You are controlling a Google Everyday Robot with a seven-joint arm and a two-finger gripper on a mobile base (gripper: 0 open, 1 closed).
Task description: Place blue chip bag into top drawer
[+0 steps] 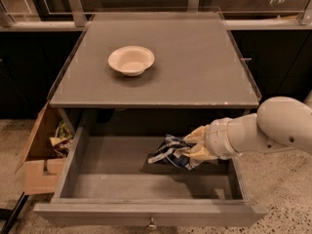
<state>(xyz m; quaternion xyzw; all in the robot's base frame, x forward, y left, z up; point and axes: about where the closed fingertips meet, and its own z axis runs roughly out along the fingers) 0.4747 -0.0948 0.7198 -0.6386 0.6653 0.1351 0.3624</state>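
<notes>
The top drawer (97,184) stands pulled open below the grey counter top, with a small metal knob (152,223) on its front. My gripper (195,144) reaches in from the right and sits low inside the drawer, right of its middle. Its cream fingers (200,152) are shut on the blue chip bag (171,151), a crumpled navy bag with white print. The bag hangs to the left of the fingers, just above the drawer floor, with its shadow under it.
A cream bowl (131,60) sits on the counter top (195,67) at the back left. A brown cardboard box (41,155) with scraps stands on the floor left of the drawer. Dark cabinets flank both sides.
</notes>
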